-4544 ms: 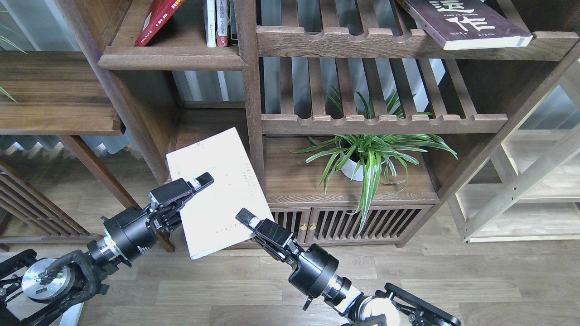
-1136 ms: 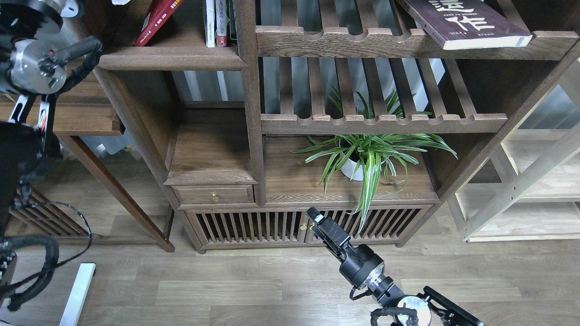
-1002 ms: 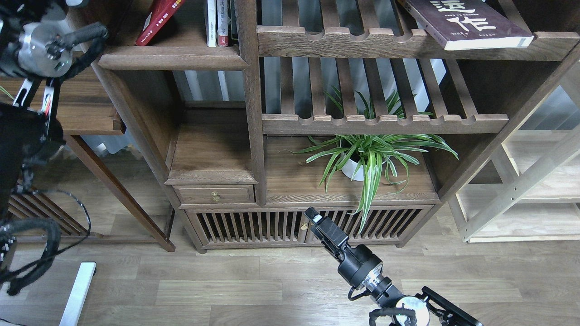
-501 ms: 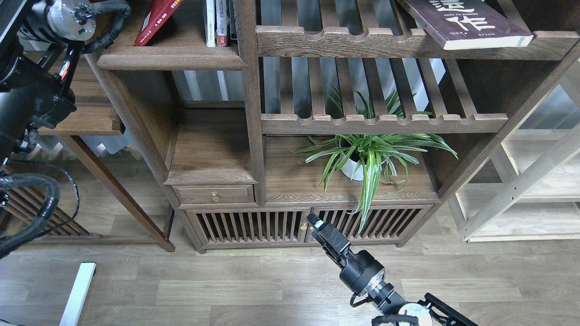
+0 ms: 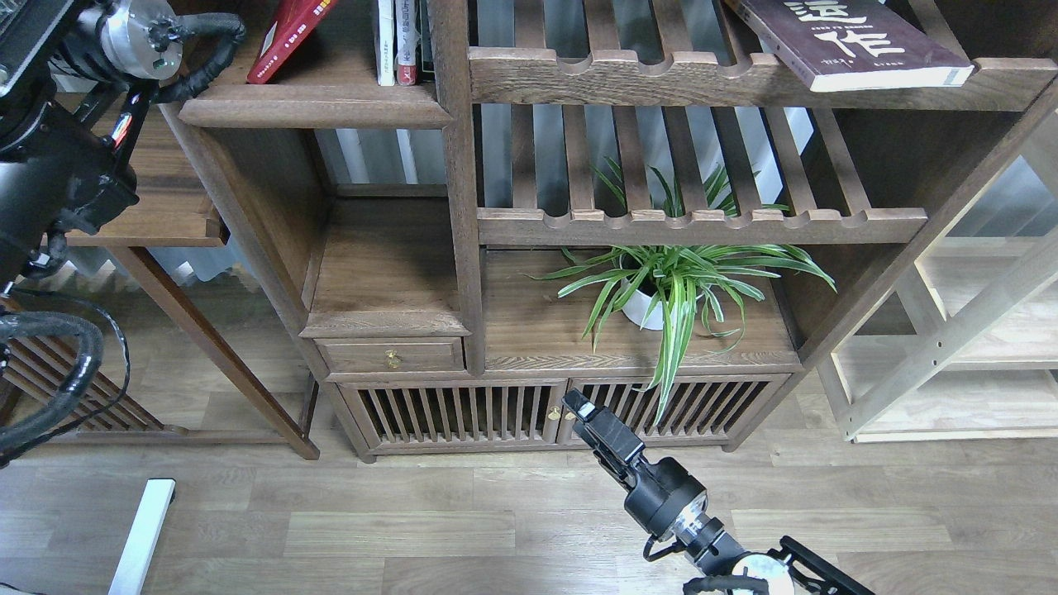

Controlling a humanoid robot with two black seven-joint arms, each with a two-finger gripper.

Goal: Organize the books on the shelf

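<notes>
The red book (image 5: pixel 289 37) leans tilted on the dark plank shelf (image 5: pixel 314 107) at the top left. The dark maroon book with white characters (image 5: pixel 843 37) lies on the upper slatted rack at the top right, its corner over the front rail. The white book is out of view. My left arm (image 5: pixel 132 33) is raised along the left edge beside the shelf, and its gripper is above the frame. My right gripper (image 5: pixel 580 408) hangs low in front of the cabinet doors, empty. It is seen narrow, so its fingers cannot be told apart.
Thin white- and red-spined books (image 5: pixel 397 41) stand at the shelf's right end against the upright post. A potted spider plant (image 5: pixel 669 289) sits in the lower right compartment. A small drawer (image 5: pixel 388 355) is below the lower left shelf. A pale wood rack (image 5: pixel 975 355) stands at the right.
The white book both grippers held 4.5 s ago is gone from view. The left arm has risen to the top left. The right arm has drawn back right and down.
</notes>
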